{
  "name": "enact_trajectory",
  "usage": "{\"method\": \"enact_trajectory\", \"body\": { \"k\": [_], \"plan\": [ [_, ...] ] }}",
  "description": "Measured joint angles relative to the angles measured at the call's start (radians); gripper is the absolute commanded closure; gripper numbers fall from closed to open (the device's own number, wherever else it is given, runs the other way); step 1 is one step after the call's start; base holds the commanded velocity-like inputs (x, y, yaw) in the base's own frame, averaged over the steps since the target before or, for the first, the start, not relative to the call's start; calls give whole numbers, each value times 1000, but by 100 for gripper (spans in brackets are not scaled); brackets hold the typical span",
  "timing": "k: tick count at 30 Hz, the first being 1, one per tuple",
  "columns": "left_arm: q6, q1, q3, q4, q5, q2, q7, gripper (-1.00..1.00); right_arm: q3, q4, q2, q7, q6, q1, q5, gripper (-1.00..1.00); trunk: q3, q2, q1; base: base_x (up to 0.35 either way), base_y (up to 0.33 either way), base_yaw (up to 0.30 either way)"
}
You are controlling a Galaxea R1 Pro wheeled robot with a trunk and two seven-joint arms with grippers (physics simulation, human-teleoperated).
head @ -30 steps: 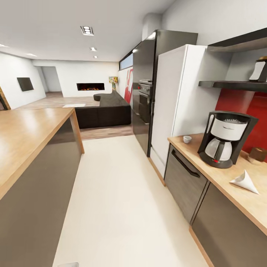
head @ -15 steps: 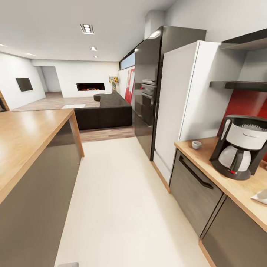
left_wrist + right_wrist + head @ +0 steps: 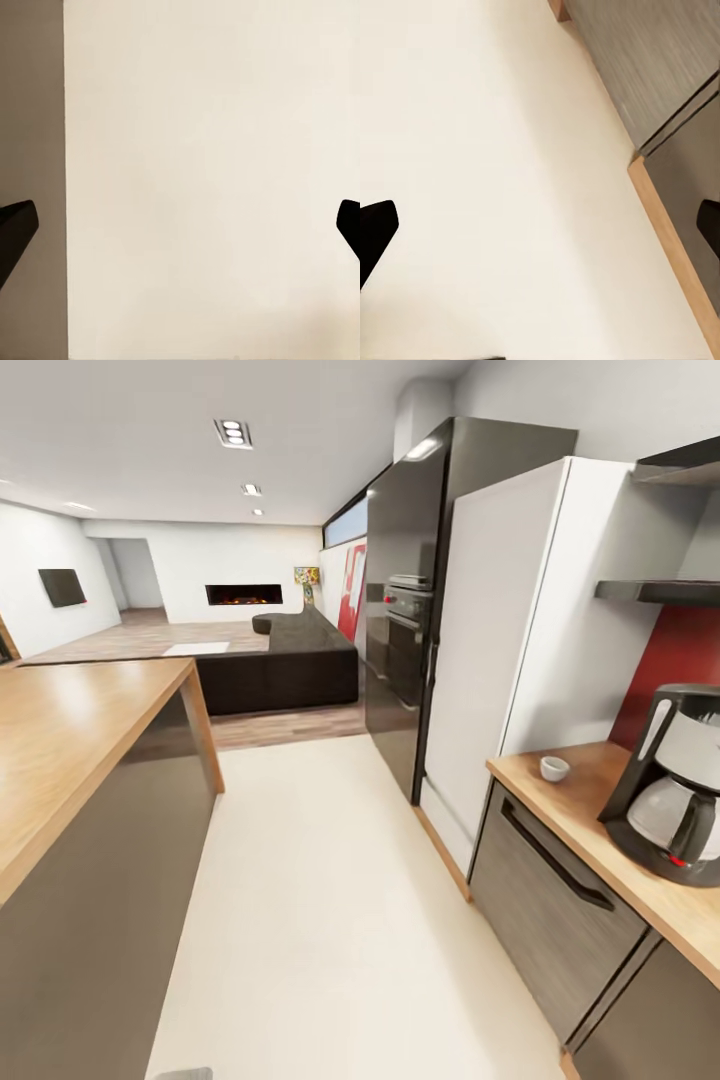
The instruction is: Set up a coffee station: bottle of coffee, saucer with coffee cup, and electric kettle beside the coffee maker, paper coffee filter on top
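Note:
The black and white coffee maker [image 3: 672, 792] stands on the wooden countertop [image 3: 578, 806] at the head view's right edge, partly cut off. A small white coffee cup [image 3: 554, 767] sits on that counter's far end, apart from the machine. The dark kitchen shelf [image 3: 658, 592] above shows nothing on its visible part. My left gripper [image 3: 180, 232] hangs open over the pale floor, empty. My right gripper [image 3: 544, 229] is open too, empty, above the floor beside the cabinet base.
A white fridge [image 3: 510, 630] and a black oven tower [image 3: 405, 610] line the right wall past the counter. A wooden island [image 3: 70, 730] runs along the left. Between them the pale floor [image 3: 320, 900] forms an aisle toward the living room sofa [image 3: 285, 660].
The head view has moved forward, so the counter slid toward the right edge. The paper filter, the brown item and the shelf's white object have left the picture.

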Motion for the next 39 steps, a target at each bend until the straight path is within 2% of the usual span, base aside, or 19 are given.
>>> {"method": "enact_trajectory", "body": {
  "k": [13,20,25,39],
  "plan": [
    [0,0,0,0,0,0,0,-100,-2,-1,-1,1,0,0,0,-100,0,0,0,333,0,-8],
    [0,0,0,0,0,0,0,-100,-3,-1,-1,1,0,0,0,-100,0,0,0,333,15,-204],
    [0,0,0,0,0,0,0,-100,-3,-1,-1,1,0,0,0,-100,0,0,0,333,95,-193],
    [0,0,0,0,0,0,0,-100,-3,0,0,0,0,0,0,-100,0,0,0,333,123,-53]
  ]
}}
